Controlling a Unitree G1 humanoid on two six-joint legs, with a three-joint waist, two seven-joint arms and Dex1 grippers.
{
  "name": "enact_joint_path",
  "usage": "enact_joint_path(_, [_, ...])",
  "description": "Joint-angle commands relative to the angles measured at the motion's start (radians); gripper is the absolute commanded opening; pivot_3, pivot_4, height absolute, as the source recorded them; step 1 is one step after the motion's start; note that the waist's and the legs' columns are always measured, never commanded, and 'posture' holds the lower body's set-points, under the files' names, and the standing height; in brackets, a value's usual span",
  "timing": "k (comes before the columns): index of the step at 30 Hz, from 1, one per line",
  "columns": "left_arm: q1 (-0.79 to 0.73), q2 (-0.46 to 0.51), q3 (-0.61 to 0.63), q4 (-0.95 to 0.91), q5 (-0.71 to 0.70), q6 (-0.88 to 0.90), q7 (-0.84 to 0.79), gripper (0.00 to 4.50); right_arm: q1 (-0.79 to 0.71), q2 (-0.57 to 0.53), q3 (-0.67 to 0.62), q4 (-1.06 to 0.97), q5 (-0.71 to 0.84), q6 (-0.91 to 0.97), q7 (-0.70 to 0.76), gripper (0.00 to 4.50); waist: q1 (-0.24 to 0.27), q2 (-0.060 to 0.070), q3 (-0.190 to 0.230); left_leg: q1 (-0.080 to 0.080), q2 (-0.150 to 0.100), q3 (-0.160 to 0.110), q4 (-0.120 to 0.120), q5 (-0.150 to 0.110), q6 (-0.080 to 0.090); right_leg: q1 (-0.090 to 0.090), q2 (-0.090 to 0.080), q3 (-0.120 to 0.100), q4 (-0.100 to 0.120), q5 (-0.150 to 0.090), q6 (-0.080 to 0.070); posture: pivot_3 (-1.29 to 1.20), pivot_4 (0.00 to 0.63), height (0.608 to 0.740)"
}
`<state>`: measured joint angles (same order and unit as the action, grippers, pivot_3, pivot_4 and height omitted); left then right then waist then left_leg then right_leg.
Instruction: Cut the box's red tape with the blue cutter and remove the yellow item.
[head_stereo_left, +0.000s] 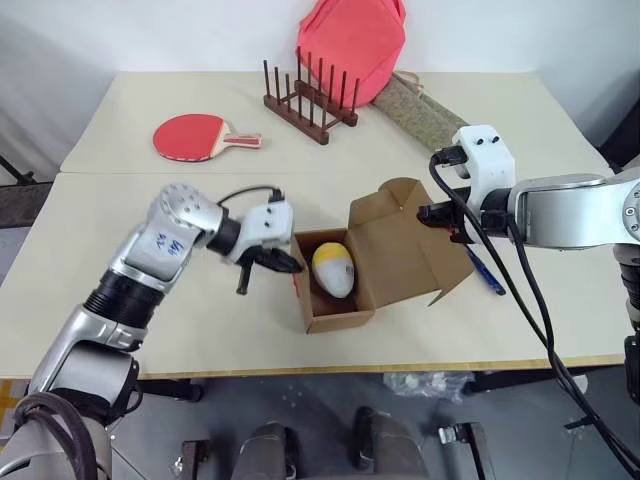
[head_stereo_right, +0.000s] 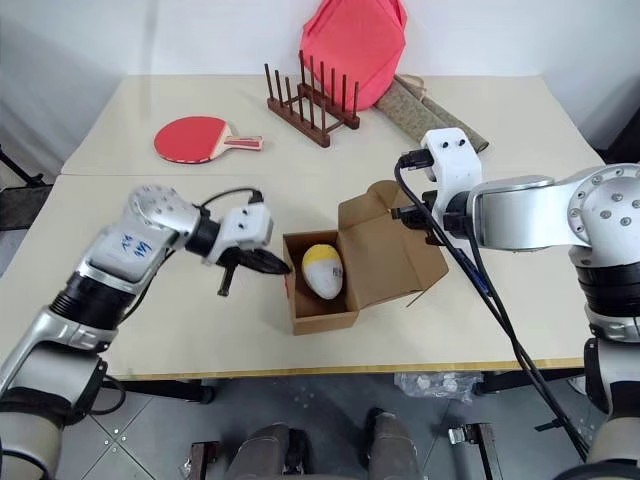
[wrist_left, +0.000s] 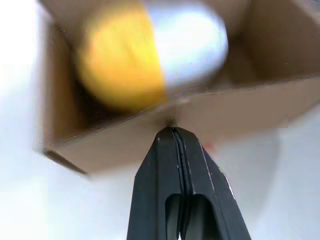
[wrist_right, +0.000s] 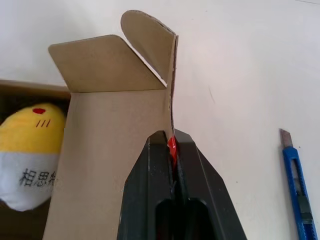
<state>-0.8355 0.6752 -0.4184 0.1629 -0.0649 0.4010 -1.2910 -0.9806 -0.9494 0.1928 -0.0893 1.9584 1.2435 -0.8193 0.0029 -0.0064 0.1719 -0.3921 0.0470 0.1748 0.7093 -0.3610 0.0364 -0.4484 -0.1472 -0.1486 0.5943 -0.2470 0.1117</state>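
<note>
On pale table (head_stereo_left: 120, 230): open box (head_stereo_left: 340, 300), paddle (head_stereo_left: 195, 135).

L arm reached in from near-left, forearm angled up and to the right, wrist bent so the left gripper (head_stereo_left: 283, 262) pointed right and downward. Its two black fingers (wrist_left: 186, 165) were pressed flat together, nothing between them, tips right at the box (head_stereo_left: 335, 322) near-left wall. R arm came in from the right edge, forearm roughly level, wrist white housing up top. right gripper (wrist_right: 171, 142) was clamped on the edge of the raised lid flap, a bit of the red tape (wrist_right: 171, 148) showing between its fingers.
</note>
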Motion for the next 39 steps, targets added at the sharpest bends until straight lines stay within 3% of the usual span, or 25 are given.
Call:
enact_joint_path(1, [-0.008, -0.011, 0.024, -0.009, 0.024, -0.026, 0.031, 0.0, 0.065, -0.003, -0.052, -0.041, 0.014, -0.03, -0.017, 0.02, 0.0, 0.0, 0.0, -0.001, 0.0, -0.001, 0.001, 0.0, 0.0, 0.0, 0.0, -0.001, 0.0, 0.0, 0.0, 0.0, 0.15, 0.74])
enact_joint_path(7, [-0.02, -0.083, 0.046, 0.079, 0.042, -0.07, 0.097, 0.0, 0.203, 0.066, -0.077, -0.067, 0.014, -0.081, -0.047, 0.02, -0.004, 0.0, 0.0, -0.001, -0.001, -0.001, 0.001, 0.0, 0.0, 0.0, 0.0, -0.002, 0.0, 0.0, 0.0, 0.0, 0.15, 0.74])
enact_joint_path(13, [-0.01, -0.083, 0.051, 0.092, 0.047, -0.066, 0.095, 0.0, 0.257, 0.046, -0.036, -0.058, 0.005, -0.098, -0.066, 0.02, -0.005, 0.0, 0.0, 0.0, 0.0, -0.001, 0.003, 0.0, 0.0, 0.001, 0.0, -0.001, 0.001, 0.0, 0.0, 0.0, 0.15, 0.74])
enact_joint_path(17, [0.0, -0.082, 0.063, 0.088, 0.041, -0.039, 0.105, 0.0, 0.262, 0.048, -0.053, -0.1, -0.22, -0.077, 0.107, 0.02, -0.004, 0.0, 0.0, 0.0, 0.0, -0.001, 0.004, 0.0, 0.0, 0.001, 0.0, -0.001, 0.002, 0.0, 0.0, 0.0, 0.15, 0.74])
enact_joint_path(20, [0.0, -0.086, 0.07, 0.084, 0.048, -0.039, 0.127, 0.0, 0.28, 0.062, -0.077, -0.118, -0.295, -0.073, 0.246, 0.66, -0.004, 0.0, 0.0, 0.0, 0.0, -0.001, 0.005, 0.0, 0.0, 0.001, 0.0, -0.001, 0.002, 0.0, 0.0, 0.0, 0.15, 0.74])
enact_joint_path(23, [-0.003, -0.082, 0.07, 0.085, 0.077, -0.042, 0.163, 0.0, 0.286, 0.058, -0.094, -0.125, -0.39, -0.075, 0.361, 1.63, -0.003, 0.0, 0.0, 0.0, 0.0, -0.001, 0.005, -0.001, 0.0, 0.001, 0.0, -0.001, 0.003, 0.0, 0.0, 0.0, 0.15, 0.74])
enact_joint_path(31, [-0.066, -0.07, 0.165, 0.14, 0.027, 0.001, 0.166, 2.39, 0.296, -0.074, -0.143, -0.129, -0.707, -0.086, 0.773, 4.37, -0.002, 0.0, 0.0, 0.0, -0.001, -0.001, 0.006, -0.001, 0.001, 0.001, 0.0, -0.001, 0.003, 0.0, 0.0, 0.0, 0.15, 0.74])
enact_joint_path(38, [-0.234, -0.097, 0.204, 0.176, -0.01, -0.1, 0.11, 4.47, 0.389, -0.239, -0.255, -0.147, -0.93, -0.202, 1.124, 4.5, 0.0, 0.0, 0.0, -0.001, -0.004, -0.001, 0.006, -0.001, 0.001, 0.001, 0.0, -0.002, 0.002, 0.0, 0.001, 0.0, 0.15, 0.74])
enact_joint_path(39, [-0.249, -0.114, 0.201, 0.173, -0.012, -0.114, 0.107, 4.47, 0.406, -0.253, -0.27, -0.159, -0.951, -0.219, 1.171, 4.5, 0.003, 0.0, 0.0, -0.001, -0.004, -0.001, 0.006, -0.001, 0.001, 0.002, 0.0, -0.002, 0.002, 0.0, 0.001, 0.0, 0.15, 0.74])
